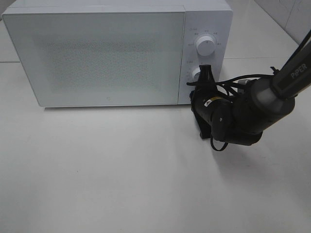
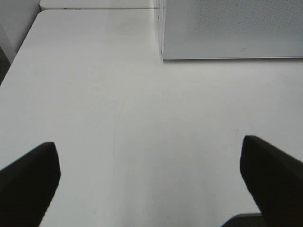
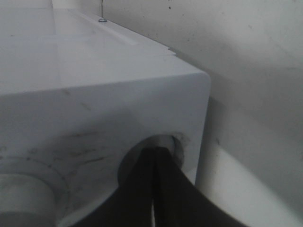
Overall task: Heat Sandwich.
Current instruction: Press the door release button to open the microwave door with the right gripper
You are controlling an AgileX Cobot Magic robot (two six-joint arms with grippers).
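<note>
The sandwich is not in view. The white microwave (image 1: 97, 53) stands at the back of the table with its door closed. My right gripper (image 1: 204, 70) is at the control panel with its fingers closed together, and their tips rest on the lower knob (image 1: 196, 74), below the upper knob (image 1: 206, 46). In the right wrist view the shut gripper (image 3: 154, 150) touches the lower knob (image 3: 173, 142). My left gripper (image 2: 149, 156) is open and empty over bare table, near the microwave's left front corner (image 2: 232, 28). It is out of the exterior high view.
The white table (image 1: 121, 170) stretches in front of the microwave. The right arm (image 1: 252, 111) and its cables hang over the table beside the microwave's right front corner. A tiled wall (image 1: 291, 14) shows at the back right.
</note>
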